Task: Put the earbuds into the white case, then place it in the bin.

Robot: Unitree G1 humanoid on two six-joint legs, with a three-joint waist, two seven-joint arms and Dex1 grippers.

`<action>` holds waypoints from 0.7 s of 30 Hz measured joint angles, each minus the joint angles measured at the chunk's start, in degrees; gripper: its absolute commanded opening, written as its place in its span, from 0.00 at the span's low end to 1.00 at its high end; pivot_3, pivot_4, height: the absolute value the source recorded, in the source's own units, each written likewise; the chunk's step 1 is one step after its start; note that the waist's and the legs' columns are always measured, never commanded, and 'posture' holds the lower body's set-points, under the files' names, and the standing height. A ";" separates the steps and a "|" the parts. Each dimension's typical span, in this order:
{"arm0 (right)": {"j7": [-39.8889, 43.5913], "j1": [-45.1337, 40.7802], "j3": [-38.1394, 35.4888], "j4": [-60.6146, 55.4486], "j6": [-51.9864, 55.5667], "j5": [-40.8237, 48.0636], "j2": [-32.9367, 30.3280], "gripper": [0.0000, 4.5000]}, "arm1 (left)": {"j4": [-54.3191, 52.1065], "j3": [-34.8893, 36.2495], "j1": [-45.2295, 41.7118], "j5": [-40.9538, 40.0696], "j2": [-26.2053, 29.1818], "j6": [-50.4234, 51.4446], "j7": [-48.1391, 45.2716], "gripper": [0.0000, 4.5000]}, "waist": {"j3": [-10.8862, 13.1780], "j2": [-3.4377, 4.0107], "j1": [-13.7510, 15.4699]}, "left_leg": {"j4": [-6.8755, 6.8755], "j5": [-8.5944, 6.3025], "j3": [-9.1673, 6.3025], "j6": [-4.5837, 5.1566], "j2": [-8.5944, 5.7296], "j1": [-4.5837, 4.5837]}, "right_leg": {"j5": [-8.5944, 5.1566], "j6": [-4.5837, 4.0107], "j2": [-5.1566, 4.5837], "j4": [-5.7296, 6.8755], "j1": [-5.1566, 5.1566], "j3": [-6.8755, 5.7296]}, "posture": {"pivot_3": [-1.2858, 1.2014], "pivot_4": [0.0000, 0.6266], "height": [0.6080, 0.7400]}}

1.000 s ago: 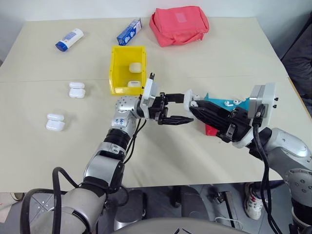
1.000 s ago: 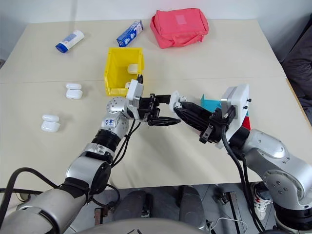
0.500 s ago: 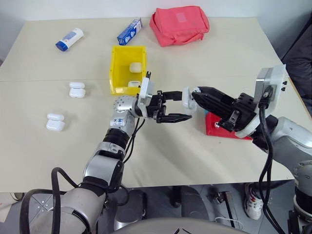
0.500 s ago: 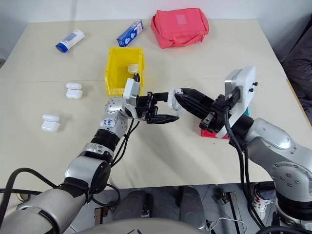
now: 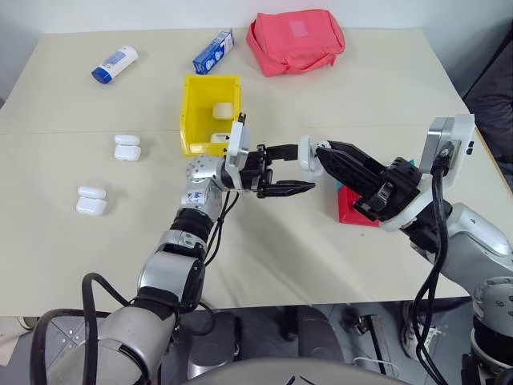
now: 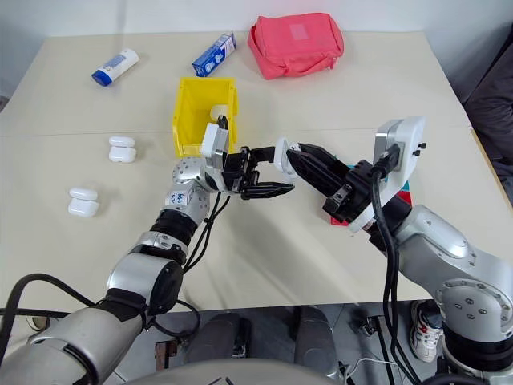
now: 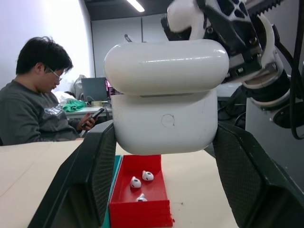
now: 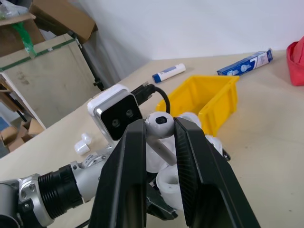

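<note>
Left gripper (image 5: 290,168): clamped across the body of the small glossy white plastic hinged case (image 7: 165,97), lid up, above the table. Right gripper (image 8: 160,135): pinching a tiny glossy white earbud (image 8: 159,124) just beside it. Likely light, rigid, slippery; best gripped on flat sides.

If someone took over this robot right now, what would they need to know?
Left gripper: shut on an open white case, held above the table.
Right gripper: shut on one earbud, right at the case.
Yellow bin: behind the grippers, already holds two cases.
Red tray: three more earbuds inside.
Two more case pairs lie on the table.
Left: seat the earbuds, close the lid, drop the case in the bin.
</note>
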 measured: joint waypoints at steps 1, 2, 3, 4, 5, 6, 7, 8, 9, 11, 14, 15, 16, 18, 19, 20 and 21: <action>0.08 0.07 0.15 0.36 -0.24 -0.45 0.49 0.11 | -0.01 0.00 -0.10 0.00 -0.10 0.01 0.00 0.61 | 0.00 0.00 -0.05 | 0.00 0.00 0.01 0.01 0.00 0.00 | 0.01 0.01 0.01 -0.01 0.00 0.00 | 0.52 0.24 1.00; 0.12 0.13 0.27 0.52 -0.41 -0.77 0.93 0.11 | -0.03 0.00 -0.13 0.00 -0.20 0.01 0.00 0.61 | 0.00 0.00 -0.06 | 0.00 -0.01 0.01 0.03 0.00 0.00 | 0.01 0.01 0.00 -0.01 0.00 0.00 | 0.52 0.24 1.00; 0.16 0.14 0.51 0.67 -0.51 -1.11 1.30 0.11 | -0.05 0.00 -0.13 -0.01 -0.27 0.02 0.00 0.61 | 0.00 0.00 -0.08 | 0.00 -0.02 0.01 0.03 0.00 0.00 | 0.01 0.01 0.01 -0.01 0.00 0.00 | 0.52 0.24 1.00; 0.18 0.13 0.94 0.87 -0.66 -1.39 1.74 0.11 | -0.11 0.00 -0.13 -0.01 -0.33 0.06 0.00 0.61 | 0.00 0.00 -0.09 | 0.00 -0.01 0.01 0.03 0.01 0.00 | 0.01 0.01 0.02 -0.01 -0.01 0.00 | 0.52 0.24 1.00; 0.18 0.14 1.41 1.08 -0.72 -1.58 2.26 0.11 | -0.24 0.00 -0.13 -0.01 -0.41 0.09 0.00 0.61 | 0.00 0.00 -0.09 | 0.00 -0.01 0.01 0.03 0.01 0.00 | 0.01 0.01 0.02 -0.01 -0.01 0.01 | 0.52 0.24 1.00; 0.19 0.14 1.83 1.27 -0.74 -1.66 2.68 0.11 | -0.34 0.00 -0.13 -0.03 -0.49 0.11 0.00 0.61 | 0.00 0.00 -0.09 | -0.01 -0.01 0.01 0.03 0.01 0.00 | 0.01 0.01 0.01 -0.01 -0.01 0.01 | 0.52 0.24 1.00; 0.23 0.14 2.10 1.44 -0.81 -1.74 3.19 0.11 | -0.35 -0.01 -0.13 -0.04 -0.52 0.12 0.00 0.61 | 0.00 0.00 -0.09 | 0.00 -0.02 0.01 0.03 0.01 0.00 | 0.01 0.01 0.01 -0.01 -0.01 0.01 | 0.52 0.24 1.00; 0.28 0.16 2.20 1.64 -0.95 -2.11 3.75 0.11 | -0.35 -0.02 -0.13 -0.05 -0.52 0.13 0.00 0.61 | 0.00 0.00 -0.09 | 0.00 -0.02 0.00 0.03 0.01 0.00 | 0.01 0.01 0.01 -0.01 -0.01 0.01 | 0.52 0.24 1.00; 0.28 0.18 2.23 1.79 -1.07 -2.37 4.11 0.11 | -0.35 -0.02 -0.13 -0.05 -0.51 0.14 0.00 0.61 | 0.00 0.00 -0.08 | 0.00 -0.02 0.01 0.03 0.01 0.00 | 0.01 0.01 0.01 -0.01 -0.01 0.01 | 0.52 0.24 1.00; 0.28 0.66 2.23 2.21 -1.26 -2.76 4.71 0.11 | -0.35 0.06 -0.13 -0.11 -0.52 0.14 0.00 0.61 | 0.00 0.00 -0.06 | -0.01 -0.02 -0.01 0.04 0.01 -0.01 | 0.01 0.01 0.00 -0.02 0.00 0.01 | 0.52 0.24 1.00; 0.83 1.65 2.58 2.45 -1.99 -3.44 5.90 0.11 | -0.34 0.16 -0.13 -0.10 -0.49 0.20 0.01 0.61 | 0.00 0.00 -0.08 | -0.02 -0.02 0.00 0.04 0.01 -0.03 | 0.01 0.01 0.01 -0.02 -0.02 0.01 | 0.52 0.24 1.00; 1.12 1.98 2.58 2.46 -2.21 -3.78 6.10 0.11 | -0.33 0.17 -0.13 -0.10 -0.53 0.26 0.01 0.61 | 0.00 0.01 -0.06 | -0.01 -0.02 -0.01 0.04 0.01 -0.02 | 0.01 0.01 0.01 -0.01 -0.02 0.00 | 0.52 0.24 1.00; 1.48 2.36 2.58 2.47 -2.48 -4.04 6.24 0.11 | -0.33 0.17 -0.13 -0.10 -0.53 0.34 0.02 0.61 | 0.00 0.00 -0.06 | -0.02 -0.02 0.00 0.04 0.00 -0.02 | 0.01 0.01 0.01 -0.02 -0.01 0.00 | 0.52 0.24 1.00; 2.42 3.49 2.58 2.47 -3.28 -4.64 6.67 0.11 | -0.33 0.16 -0.13 -0.09 -0.63 0.73 0.03 0.61 | 0.00 0.00 -0.05 | -0.01 -0.02 0.00 0.04 0.00 -0.03 | 0.01 0.01 0.02 -0.02 -0.01 0.00 | 0.52 0.24 1.00; 2.88 3.91 2.58 2.48 -3.59 -4.95 6.89 0.11 | -0.32 0.14 -0.13 -0.07 -0.68 0.84 0.03 0.61 | 0.00 0.01 -0.08 | -0.01 -0.02 0.00 0.04 0.00 -0.03 | 0.01 0.01 0.02 -0.02 -0.02 -0.01 | 0.52 0.24 1.00; 3.28 4.23 2.57 2.49 -3.88 -5.25 7.03 0.11 | -0.32 0.13 -0.13 -0.05 -0.74 0.91 0.03 0.61 | 0.00 0.00 -0.10 | -0.02 -0.02 0.01 0.04 0.00 -0.02 | 0.01 0.01 0.02 -0.01 -0.01 -0.01 | 0.52 0.24 1.00; 3.87 4.62 2.57 2.58 -4.34 -5.54 7.14 0.11 | -0.31 0.13 -0.13 -0.03 -0.84 0.96 0.03 0.61 | 0.00 0.00 -0.10 | -0.02 -0.02 0.01 0.05 0.00 -0.02 | 0.01 0.01 0.03 -0.01 -0.02 -0.02 | 0.52 0.24 1.00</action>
